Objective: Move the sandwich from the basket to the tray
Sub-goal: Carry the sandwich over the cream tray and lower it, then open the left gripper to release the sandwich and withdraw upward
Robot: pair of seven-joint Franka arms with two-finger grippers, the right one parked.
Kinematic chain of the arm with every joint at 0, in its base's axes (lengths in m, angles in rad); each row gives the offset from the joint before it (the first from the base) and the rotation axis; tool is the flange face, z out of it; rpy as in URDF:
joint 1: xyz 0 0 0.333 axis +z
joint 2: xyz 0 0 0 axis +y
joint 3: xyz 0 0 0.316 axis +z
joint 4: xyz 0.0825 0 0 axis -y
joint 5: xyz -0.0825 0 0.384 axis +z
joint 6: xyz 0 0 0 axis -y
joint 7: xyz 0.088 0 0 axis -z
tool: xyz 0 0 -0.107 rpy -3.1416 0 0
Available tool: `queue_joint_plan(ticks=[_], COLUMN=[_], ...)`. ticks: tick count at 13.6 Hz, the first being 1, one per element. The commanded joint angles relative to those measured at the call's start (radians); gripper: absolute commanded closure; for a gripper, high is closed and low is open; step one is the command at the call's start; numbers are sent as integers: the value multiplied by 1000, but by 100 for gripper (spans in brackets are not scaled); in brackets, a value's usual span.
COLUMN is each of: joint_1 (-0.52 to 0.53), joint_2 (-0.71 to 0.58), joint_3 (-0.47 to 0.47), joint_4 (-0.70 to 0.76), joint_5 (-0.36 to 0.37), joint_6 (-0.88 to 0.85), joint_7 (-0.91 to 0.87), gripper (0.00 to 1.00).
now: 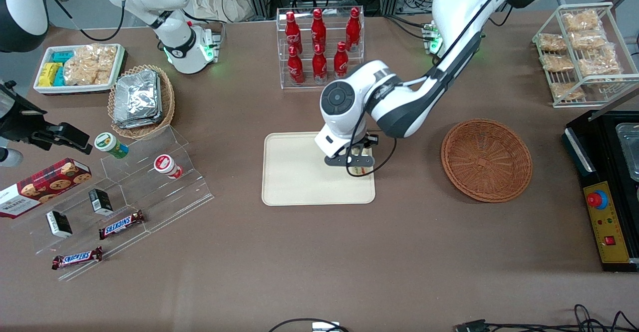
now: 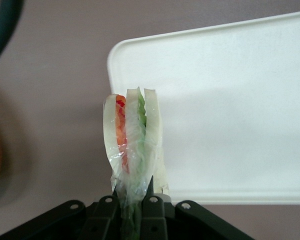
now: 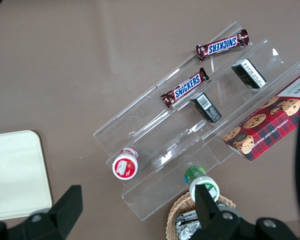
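Holding the sandwich [image 2: 132,145] by one thin end, the claw [image 2: 132,202] of the working arm is clamped on its clear wrap, and the wedge stands out from the fingers with its bread and its green and orange-red layers on edge. In the front view the claw [image 1: 355,161] hangs over the tray [image 1: 294,182], close to the tray's edge that faces the basket [image 1: 486,160]. The wrist view shows the sandwich above a rounded corner of the tray [image 2: 230,100], partly over the rim and the table [image 2: 55,100]; I cannot tell how high it is above the surface.

The basket is now empty and lies well apart from the tray, toward the working arm's end of the table [image 1: 349,262]. So the carrying seems almost done, and the step in hand is the setting down.

To do it well, I think the claw should go a little more toward the middle of the tray, so that the whole wedge lands inside the low rim. Then it should come down slowly until the sandwich touches, and only then let go. The wrap is slippery and the filling is soft, so releasing from a height may let it tip or roll over the rim.
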Motion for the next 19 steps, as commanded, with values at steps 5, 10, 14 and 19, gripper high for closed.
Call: queue_joint_plan(ticks=[5,10,14,19], joint_1=[6,11,15,70], joint_2=[79,84,41,-188], joint_3=[-7,-7,-12,-13], joint_4=[-71,-69,-72,-45], joint_5=[160,180,163,-43], joint_6=[123,125,73,-66], joint_7=[-154,-187,-191,-166], gripper=[100,0,0,0])
